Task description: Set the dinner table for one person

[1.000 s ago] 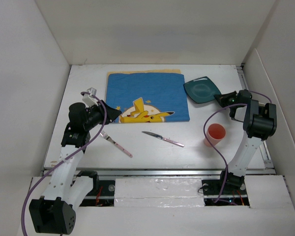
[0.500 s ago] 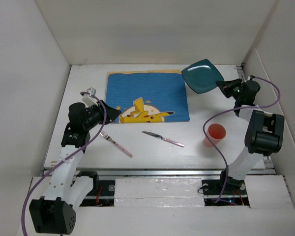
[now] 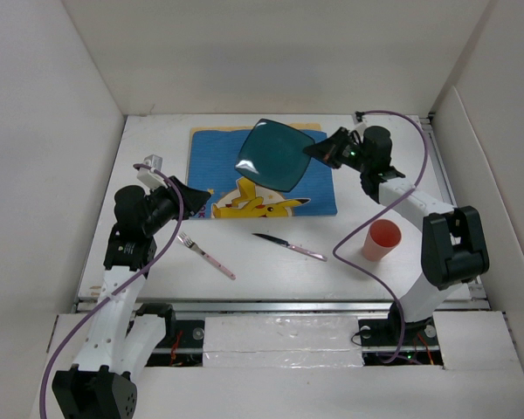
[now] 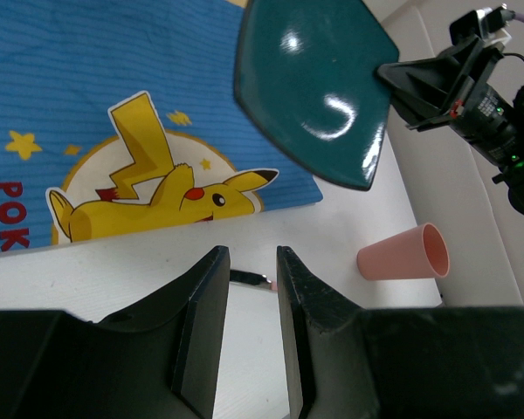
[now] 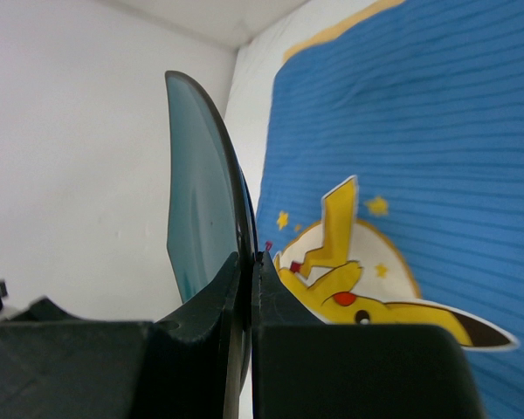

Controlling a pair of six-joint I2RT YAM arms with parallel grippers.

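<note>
The tabletop (image 3: pixel 271 275) lay white and matte beneath both arms. The right arm rose from its base at the near edge, ran up the right side and bent left toward the far edge. Its end effector (image 3: pixel 319 150) was clamped on the rim of a dark teal plate (image 3: pixel 275 154). The plate hung tilted in the air over the far right part of a blue placemat (image 3: pixel 214 157) (the one with the yellow cartoon figure), which lay flat toward the far edge. The left arm stood up from the near left corner with its elbow bent. Its end effector (image 3: pixel 199 199) was at the placemat's near left corner, the fingers a narrow gap apart with nothing between them.

From the right wrist the plate (image 5: pixel 196 201) showed almost edge-on. In the left wrist view the dark fingers (image 4: pixel 205 332) hid most of the knife. From above, the plate covered part of the placemat. The left end effector was not touching the cloth.

The tabletop lay below both end effectors, both clearly raised off it. A pink cup (image 3: pixel 382 237) stood toward the right edge. A knife (image 3: pixel 288 247) and a fork (image 3: pixel 205 253) lay between the placemat and the near edge.
</note>
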